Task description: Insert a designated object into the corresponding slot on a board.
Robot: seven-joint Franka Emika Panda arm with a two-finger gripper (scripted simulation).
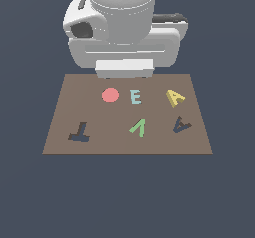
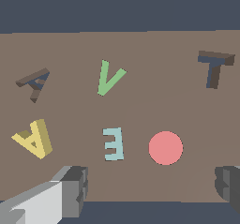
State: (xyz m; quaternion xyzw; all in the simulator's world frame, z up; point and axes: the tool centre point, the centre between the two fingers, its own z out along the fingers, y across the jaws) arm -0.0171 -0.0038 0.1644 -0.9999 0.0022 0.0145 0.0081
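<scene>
While the big white arm is taking up most of the top of the exterior view, the brown board is lying flat underneath it on a plain dark blue floor. The arm is hanging over the board's far edge, and its body is hiding the tool in that view.

In the wrist view the tool is showing up with its two dark fingertips spread wide apart, one on each side of the frame, and there's nothing between them. So it's fully opened up and not gripping anything, just hovering above the board close to the teal E and the pink disc.

On the board, the dark T-shaped recess is sitting near the front corner on the exterior view's left. The dark navy A-shaped slot is sitting at the front on the exterior view's right, empty. The yellow A block is lying on the board just behind that slot, near it but not touching, so it's not inserted yet. It looks thick and chunky compared with the flat pieces.

The pink disc is lying in the back row, with the teal E just beside it toward the yellow A. The green V piece is lying in the front row between the two recesses.
</scene>
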